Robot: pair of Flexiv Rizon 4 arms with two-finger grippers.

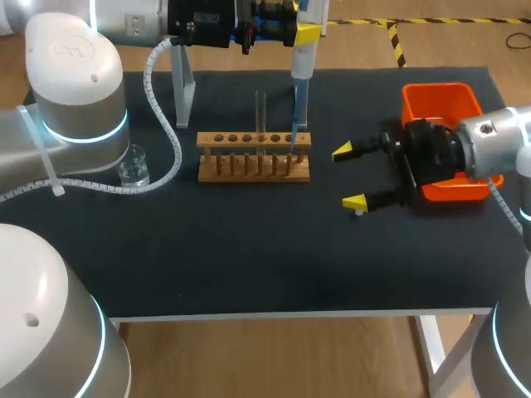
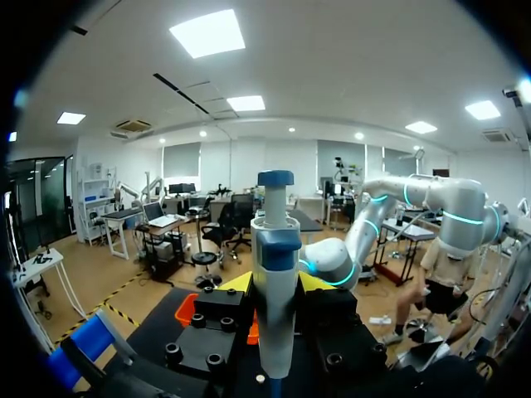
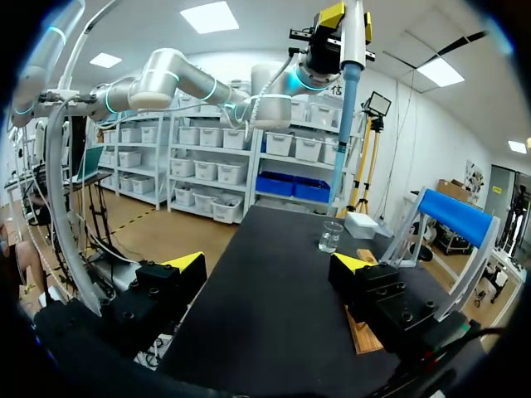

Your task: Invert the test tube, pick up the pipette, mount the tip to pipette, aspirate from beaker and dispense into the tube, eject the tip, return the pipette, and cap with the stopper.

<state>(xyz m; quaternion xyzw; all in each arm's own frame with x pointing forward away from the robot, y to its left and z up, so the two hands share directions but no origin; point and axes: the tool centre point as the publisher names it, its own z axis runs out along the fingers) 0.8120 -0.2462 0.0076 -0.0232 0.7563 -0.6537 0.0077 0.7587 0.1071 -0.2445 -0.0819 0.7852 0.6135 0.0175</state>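
Left hand (image 1: 299, 33), clamped on the white-and-blue pipette (image 1: 299, 83), should carry it left, away from the wooden tube rack (image 1: 253, 157), toward the tip box; right hand (image 1: 348, 177) lies open.

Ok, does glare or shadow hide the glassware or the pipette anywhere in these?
Head view: the light is even, with no hard shadows on the black table; the clear test tube and beaker show only faintly. Left wrist view: strong light from overhead, yet the pipette is evenly lit, without glare. Right wrist view: bright overhead light too, but the beaker is readable against the dark table.
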